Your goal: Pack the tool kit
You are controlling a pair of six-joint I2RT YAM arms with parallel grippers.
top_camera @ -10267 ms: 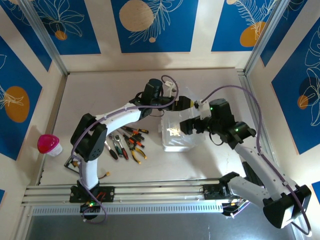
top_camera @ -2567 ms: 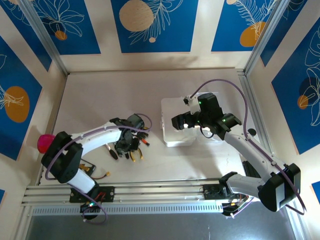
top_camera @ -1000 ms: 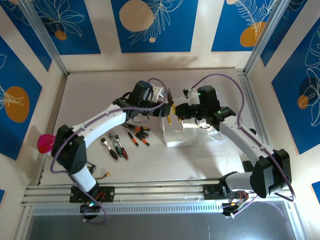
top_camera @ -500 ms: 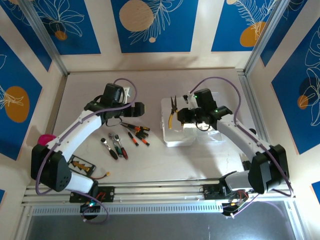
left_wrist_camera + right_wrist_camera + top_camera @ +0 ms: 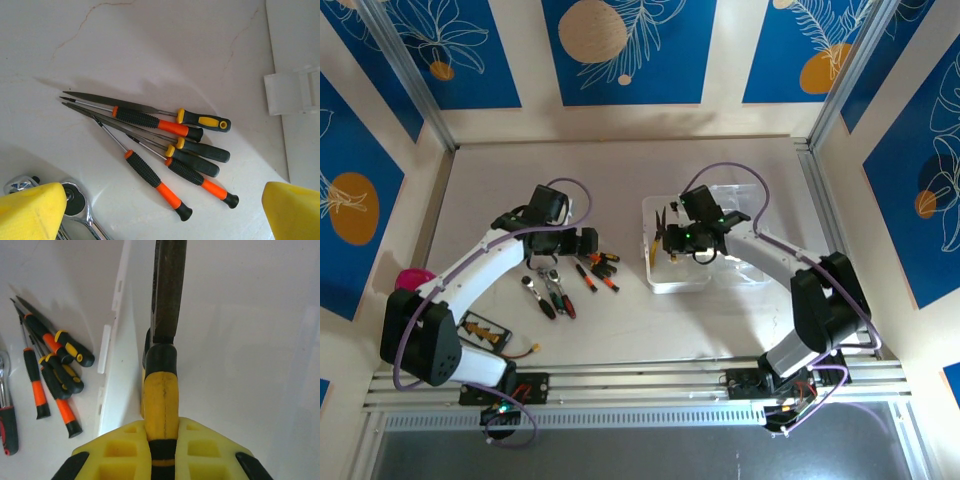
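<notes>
The right claw [image 5: 162,442] is pinching the yellow grip of the pliers [image 5: 167,290], holding them nose-out over the left part of the clear case [image 5: 240,340], close to its wall. The left claw [image 5: 160,210] is hanging spread wide above the screwdrivers [image 5: 170,145], which are lying bunched on the table [image 5: 520,180] just left of the case. The wrenches [image 5: 548,292] are lying beside them on the nearer side, apart from the case.
</notes>
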